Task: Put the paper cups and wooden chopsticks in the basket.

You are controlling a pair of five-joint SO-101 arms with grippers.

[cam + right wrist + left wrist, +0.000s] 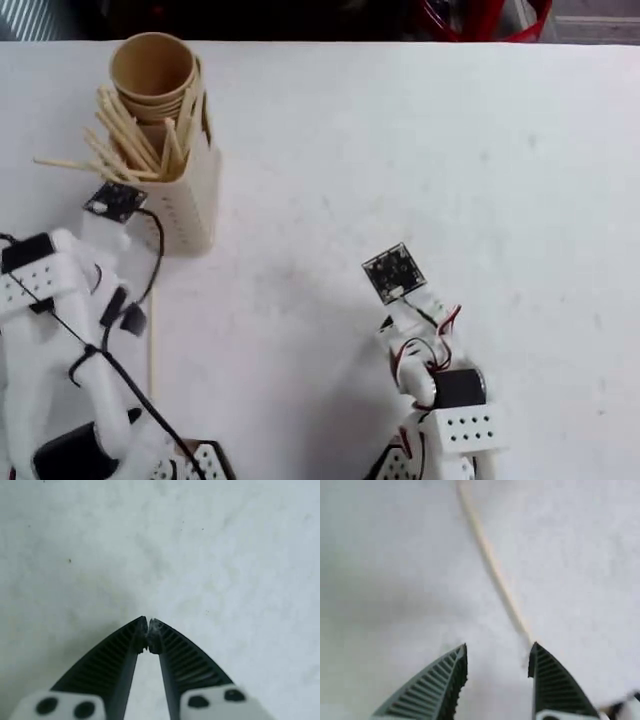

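Note:
A cream perforated basket (pixel 192 200) stands at the table's back left. Stacked paper cups (pixel 152 68) sit in it, and several wooden chopsticks (pixel 125 140) stick out of it toward the left. One loose chopstick (pixel 150 368) lies on the table beside the left arm (pixel 60 290). In the left wrist view this chopstick (pixel 492 567) runs away from my left gripper (pixel 498 647), which is open just above the table; the stick's near end lies close to one fingertip (pixel 536 652). My right gripper (pixel 148 624) is shut on nothing, low over bare table.
The right arm (pixel 430 370) stands at the front middle. White tabletop (pixel 450 150) stretches to the right and behind it. Dark and red objects (pixel 480 20) lie beyond the table's far edge.

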